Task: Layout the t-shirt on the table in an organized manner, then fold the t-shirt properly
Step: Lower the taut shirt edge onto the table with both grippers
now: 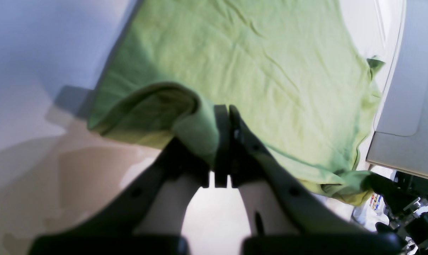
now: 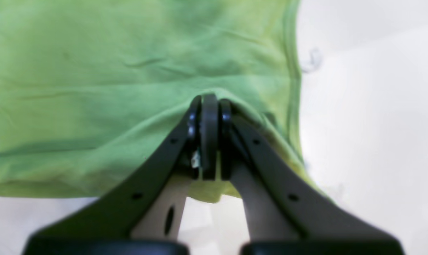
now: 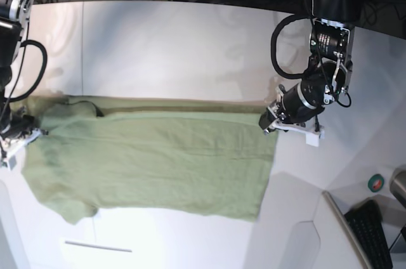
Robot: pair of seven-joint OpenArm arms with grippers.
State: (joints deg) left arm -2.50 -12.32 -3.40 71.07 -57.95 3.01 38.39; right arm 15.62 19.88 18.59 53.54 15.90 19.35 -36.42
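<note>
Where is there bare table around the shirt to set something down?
The widest bare table lies beyond the t-shirt, toward the far edge. A narrower strip runs along the near hem. It is crowded at both shirt ends, where the left gripper and right gripper are shut on cloth.

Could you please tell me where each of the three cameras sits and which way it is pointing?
Left wrist: behind the left gripper, looking past its shut jaws, which pinch a lifted fold, across the t-shirt.
Right wrist: behind the right gripper, shut on the t-shirt's edge, facing along the cloth.
Base: overhead, looking down on the table, with both arms at the shirt's ends.
All three share the green t-shirt.
</note>
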